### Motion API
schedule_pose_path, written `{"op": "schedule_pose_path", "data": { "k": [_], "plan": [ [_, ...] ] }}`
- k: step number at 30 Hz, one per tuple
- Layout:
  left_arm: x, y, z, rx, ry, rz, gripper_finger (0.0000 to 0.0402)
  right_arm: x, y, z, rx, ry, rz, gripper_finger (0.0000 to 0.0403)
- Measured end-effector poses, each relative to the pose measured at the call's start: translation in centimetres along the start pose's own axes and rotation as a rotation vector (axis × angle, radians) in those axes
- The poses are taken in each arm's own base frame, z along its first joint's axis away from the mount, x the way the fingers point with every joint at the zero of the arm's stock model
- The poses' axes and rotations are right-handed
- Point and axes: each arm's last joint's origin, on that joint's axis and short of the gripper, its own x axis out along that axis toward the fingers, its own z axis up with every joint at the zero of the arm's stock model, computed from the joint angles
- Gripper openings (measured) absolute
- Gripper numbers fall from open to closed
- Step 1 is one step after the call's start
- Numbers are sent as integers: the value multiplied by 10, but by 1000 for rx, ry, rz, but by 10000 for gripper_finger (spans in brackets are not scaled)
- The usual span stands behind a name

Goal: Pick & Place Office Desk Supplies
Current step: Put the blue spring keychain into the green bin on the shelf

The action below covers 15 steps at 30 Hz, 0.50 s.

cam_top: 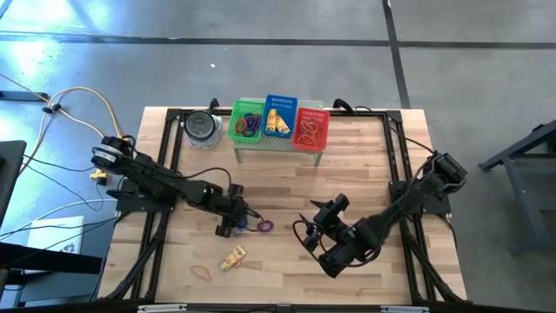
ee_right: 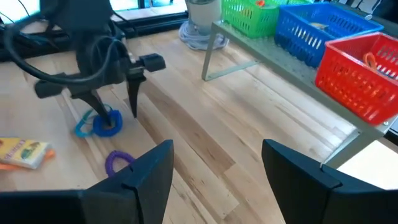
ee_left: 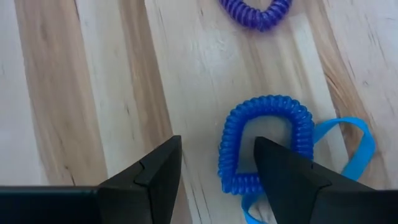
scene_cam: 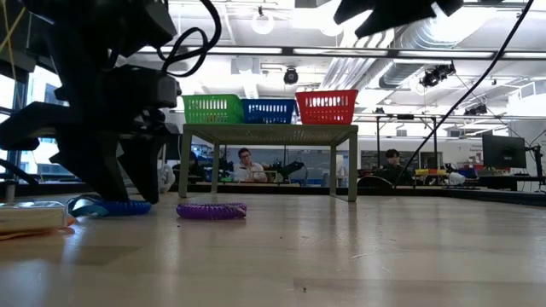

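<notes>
A blue coiled loop [ee_left: 267, 143] lies flat on the table on top of a thin blue band [ee_left: 357, 143]. A purple coiled loop [ee_left: 255, 12] lies just to the right of it [cam_top: 265, 226]. My left gripper [ee_left: 217, 155] is open and points down at the blue loop, with one finger inside the ring and the other outside on bare wood. A yellow oblong piece [cam_top: 232, 258] and an orange band [cam_top: 202, 271] lie nearer the table's near edge. My right gripper [ee_right: 217, 168] is open and waits to the right of the purple loop [cam_top: 326, 213]. My left gripper comes from above with one finger [ee_left: 280, 177] standing inside the blue coiled loop's ring, by its near side [ee_left: 239, 180], and the other finger [ee_left: 155, 177] outside it. I cannot tell whether either finger touches the coil. The loop lies flat on the table.
At the far edge a small raised shelf [cam_top: 278, 146] carries a green basket [cam_top: 246, 122], a blue basket [cam_top: 280, 116] and a red basket [cam_top: 311, 128], each holding items. A round grey tin [cam_top: 201, 128] stands left of the shelf. Bare wood lies between the arms and the shelf.
</notes>
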Motion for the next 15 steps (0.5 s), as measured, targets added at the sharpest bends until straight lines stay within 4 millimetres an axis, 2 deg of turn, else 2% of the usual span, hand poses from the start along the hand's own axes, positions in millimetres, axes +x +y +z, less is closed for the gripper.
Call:
{"op": "schedule_pose_path", "data": {
  "k": [9,12,15],
  "plan": [
    [23,8,-11,-108,124,-17,192,15,-4,-14,16,4,-21,233],
    [29,13,-15,-185,164,-6,166,18,-5,-14,25,12,-21,233],
    [31,17,-17,-221,182,-6,122,20,-5,-14,29,29,-14,233]
  ]
}}
